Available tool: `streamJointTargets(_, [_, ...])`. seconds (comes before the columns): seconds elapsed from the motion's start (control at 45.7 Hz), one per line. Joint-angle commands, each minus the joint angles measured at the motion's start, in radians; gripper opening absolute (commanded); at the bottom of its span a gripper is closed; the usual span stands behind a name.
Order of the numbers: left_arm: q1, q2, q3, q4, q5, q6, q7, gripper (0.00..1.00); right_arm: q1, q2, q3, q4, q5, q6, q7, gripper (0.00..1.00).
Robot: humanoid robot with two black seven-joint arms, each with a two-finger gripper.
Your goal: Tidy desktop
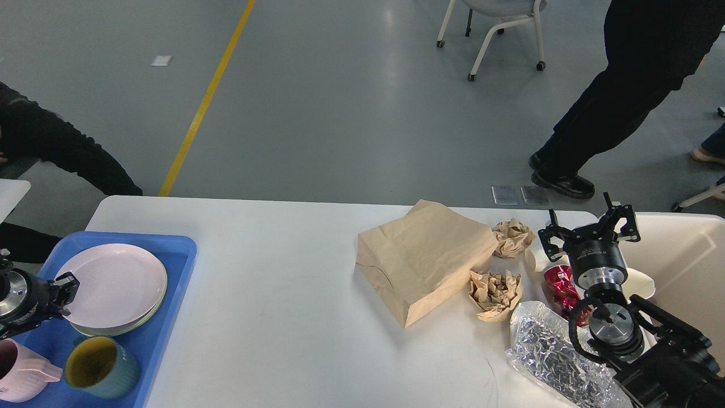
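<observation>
White desktop [272, 317] spread wide below me, my left gripper [63, 290] at the pink plate [110, 286] rim in the blue tray [170, 294], grip unclear, my right gripper [589, 229] spread open above a red wrapper [558, 286], brown paper bag [422, 258] mid-table, small white lettering on my right wrist unreadable

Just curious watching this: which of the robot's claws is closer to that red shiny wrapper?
The right. The right gripper hangs just above the red wrapper; the left gripper is far across the desktop, at the pink plate.
</observation>
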Motion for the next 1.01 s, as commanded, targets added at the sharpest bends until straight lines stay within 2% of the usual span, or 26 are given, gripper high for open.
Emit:
streamJointTargets(0.0, [-0.001, 0.002, 0.002, 0.001, 0.0, 0.003, -0.001, 0.81, 0.0, 0.0, 0.0, 0.0, 0.0, 0.0, 0.0, 1.0])
streamJointTargets(0.328, [-0.032, 0.016, -0.008, 0.0, 0.002, -0.016, 0.007, 0.93, 0.0, 0.0, -0.001, 0.0, 0.0, 0.0, 0.0, 1.0])
streamJointTargets(0.482, [-0.101, 0.059, -0.066, -0.003, 0.002, -0.039, 0.003, 0.95, 0.0, 0.0, -0.001, 0.0, 0.0, 0.0, 0.0, 1.0])
streamJointTargets(0.547, [-0.104, 0.083, -0.135, -0.003, 0.002, -0.045, 0.001, 0.96, 0.0, 0.0, -0.001, 0.0, 0.0, 0.0, 0.0, 1.0])
streamJointTargets(0.679, [-0.061, 0.166, -0.386, 0.0, 0.002, -0.045, -0.001, 0.96, 0.0, 0.0, 0.0, 0.0, 0.0, 0.0, 0.0, 1.0])
streamJointTargets(0.745, [0.008, 0.174, -0.552, -0.002, 0.002, -0.045, -0.001, 0.96, 0.0, 0.0, 0.0, 0.0, 0.0, 0.0, 0.0, 1.0])
streamJointTargets(0.876, [0.176, 0.156, -0.964, 0.0, 0.0, -0.048, -0.001, 0.96, 0.0, 0.0, -0.001, 0.0, 0.0, 0.0, 0.0, 1.0])
streamJointTargets(0.985, [0.35, 0.084, -1.329, 0.003, 0.0, -0.051, -0.002, 0.96, 0.0, 0.0, 0.0, 0.0, 0.0, 0.0, 0.0, 1.0])
